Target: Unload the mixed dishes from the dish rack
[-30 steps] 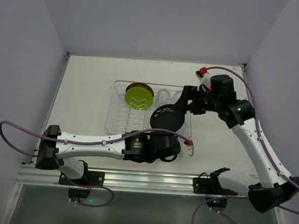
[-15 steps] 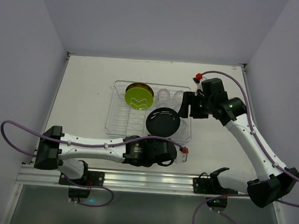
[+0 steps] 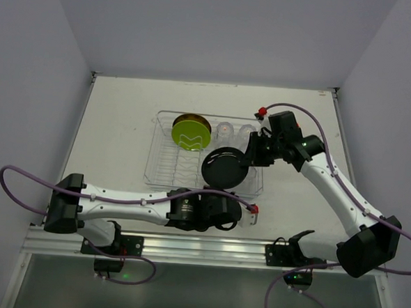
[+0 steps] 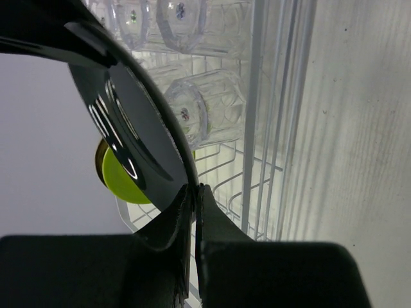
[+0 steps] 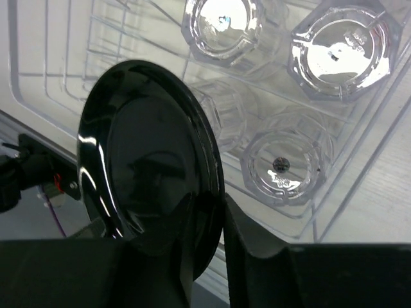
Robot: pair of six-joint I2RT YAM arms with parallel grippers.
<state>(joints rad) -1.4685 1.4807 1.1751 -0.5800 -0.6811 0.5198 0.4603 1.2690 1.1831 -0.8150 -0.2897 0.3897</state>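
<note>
**Top view:** the black plate (image 3: 223, 168) is held tilted over the dish rack (image 3: 151, 158). The lime-green plate (image 3: 191, 133) and glass cups (image 3: 224, 129) sit racked, so unloading looks barely begun.
**Left wrist:** the left gripper (image 4: 194, 192) is pinched on the plate's rim.
**Right wrist:** the right gripper (image 5: 207, 221) also clamps the rim.

Right arm (image 3: 329, 182): swung in and down to the black plate (image 3: 222, 170).
Right jaws: narrowed from wide apart to straddling the plate's rim.
Black plate: shifted slightly left.
</note>
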